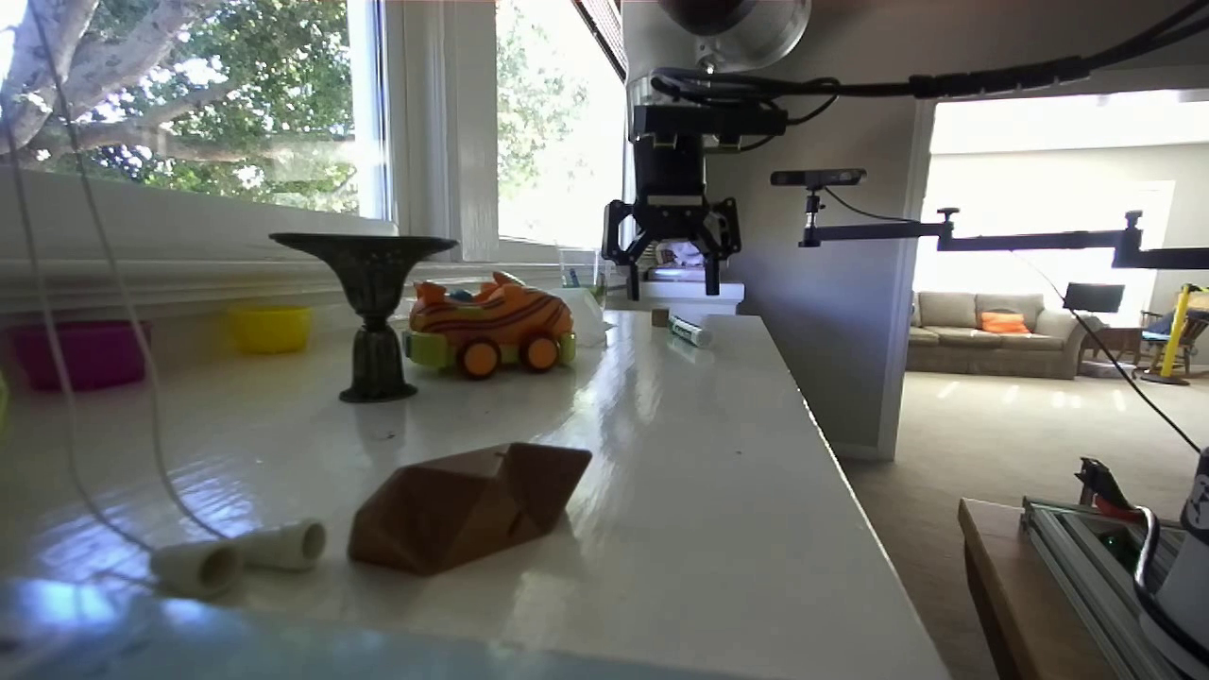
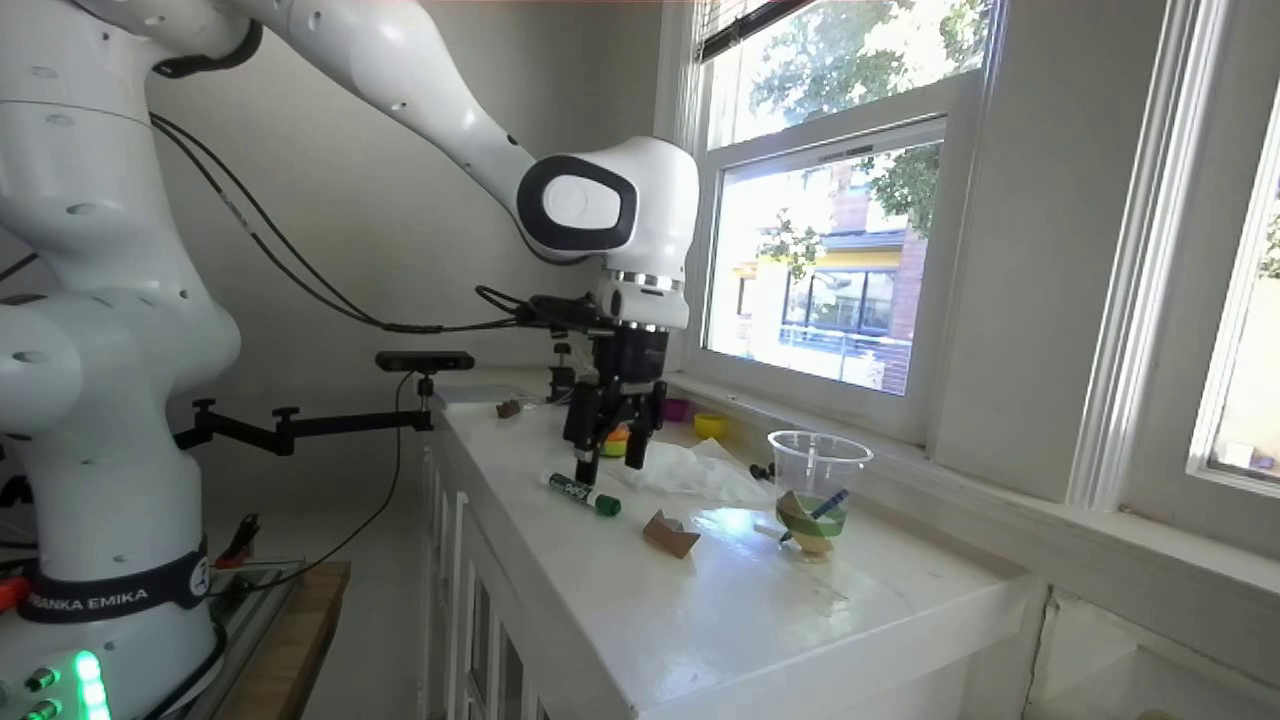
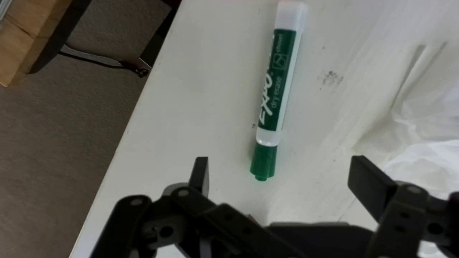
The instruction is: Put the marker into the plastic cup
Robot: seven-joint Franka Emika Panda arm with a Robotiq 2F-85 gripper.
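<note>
Clearly, the jaws stand wide apart above the bench (image 3: 200, 107), holding nothing, and the marker (image 3: 278, 86) lies on its side lower down and mostly ahead of them in the wrist view, one end nearest. Closing on that end rather than its middle could let it swing or slip, since the weight would hang to one side. It also looks a little askew, that end closer to the jaw on the side of the bench's edge, so this jaw may touch first and twist or shove it; being round, the marker might then roll over the edge. Beside the opposite jaw lies a crumpled sheet (image 3: 430, 136), near enough to snag if the jaws come down off-centre. Farther off on the sheet's side stands the cup (image 2: 815, 470), upright; it looks thin and light, so a marker carried too low, or crosswise, might hit the rim and tip it.
</note>
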